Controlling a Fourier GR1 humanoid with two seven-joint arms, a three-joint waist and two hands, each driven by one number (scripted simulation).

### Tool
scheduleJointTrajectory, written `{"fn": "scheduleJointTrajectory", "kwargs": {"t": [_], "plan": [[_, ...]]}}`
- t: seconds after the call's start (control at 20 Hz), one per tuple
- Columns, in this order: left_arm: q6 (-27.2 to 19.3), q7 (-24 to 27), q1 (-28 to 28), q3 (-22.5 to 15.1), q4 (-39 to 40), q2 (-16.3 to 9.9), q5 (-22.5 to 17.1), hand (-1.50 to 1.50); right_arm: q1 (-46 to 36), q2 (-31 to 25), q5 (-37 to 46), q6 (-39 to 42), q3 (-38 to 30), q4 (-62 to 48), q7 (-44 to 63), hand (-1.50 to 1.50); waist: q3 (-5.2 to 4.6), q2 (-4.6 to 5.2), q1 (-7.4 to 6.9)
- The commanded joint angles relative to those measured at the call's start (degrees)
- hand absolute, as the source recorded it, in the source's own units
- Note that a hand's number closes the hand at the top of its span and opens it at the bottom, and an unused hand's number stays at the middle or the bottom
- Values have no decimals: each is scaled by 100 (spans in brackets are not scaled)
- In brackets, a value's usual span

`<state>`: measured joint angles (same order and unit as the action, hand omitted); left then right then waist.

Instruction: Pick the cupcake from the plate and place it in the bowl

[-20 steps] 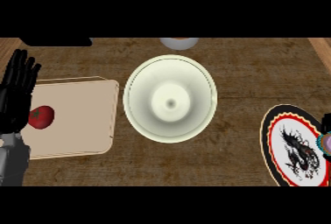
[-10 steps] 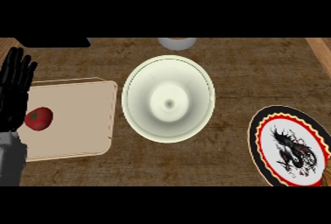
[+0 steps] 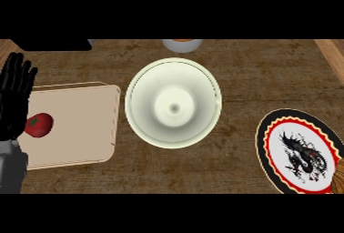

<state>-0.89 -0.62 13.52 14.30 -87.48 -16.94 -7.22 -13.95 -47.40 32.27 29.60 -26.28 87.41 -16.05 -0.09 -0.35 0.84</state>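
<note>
No readable text, label, brand or number anywhere. Plate (image 3: 299,152) carried only black dragon figure (picture, not lettering) inside red scalloped border.

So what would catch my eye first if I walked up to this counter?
Probably the big cream-coloured round bowl in the middle of the brown counter, sitting empty. Next, the black-rimmed round plate with a red ring and dragon design at the right edge. At the left, a black robot hand rests open beside a beige cutting board carrying a small red tomato.
</note>
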Motion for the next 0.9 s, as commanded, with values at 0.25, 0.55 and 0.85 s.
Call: {"fn": "scheduleJointTrajectory", "kwargs": {"t": [0.25, 0.55, 0.85], "plan": [[98, 117, 69, 99, 301, -66, -48, 0, -1120, 843, -2144, 1546, -232, 1641, 2300, 150, -13, -17, -24], [319, 67, 8, 140, 206, -192, -171, 0, -2298, 1284, -2992, 1449, 561, 2035, 4596, 150, -11, -4, -139], [150, 79, 88, 7, 124, -40, -21, 0, -3074, 1832, -2919, 1061, 1785, 2027, 5719, 150, -1, 23, -152]]}}
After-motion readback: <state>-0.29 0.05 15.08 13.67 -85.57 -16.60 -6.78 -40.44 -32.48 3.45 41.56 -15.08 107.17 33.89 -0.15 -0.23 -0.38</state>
